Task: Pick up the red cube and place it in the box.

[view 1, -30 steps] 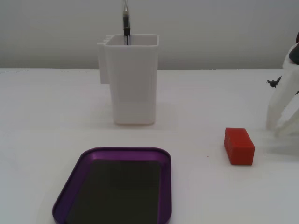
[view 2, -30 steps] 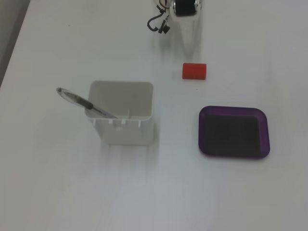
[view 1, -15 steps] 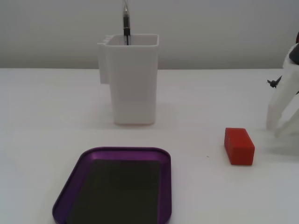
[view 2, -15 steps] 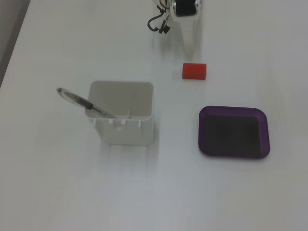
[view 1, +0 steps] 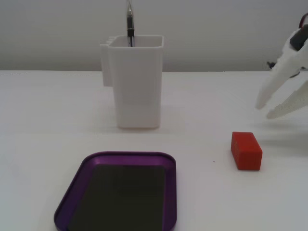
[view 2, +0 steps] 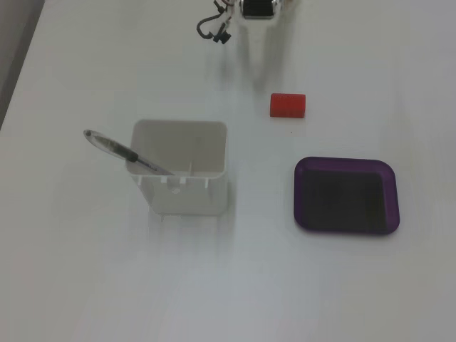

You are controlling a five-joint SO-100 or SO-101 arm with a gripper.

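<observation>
Claw, fingers parted and empty, is hovering above the tabletop beyond the red cube, which is lying on the tabletop, well apart from the box.

In a fixed view the box lay nearest the camera, the container stood behind it with a pen in it, and the red cube sat to the right — apart from both, the gripper above and behind it.
</observation>
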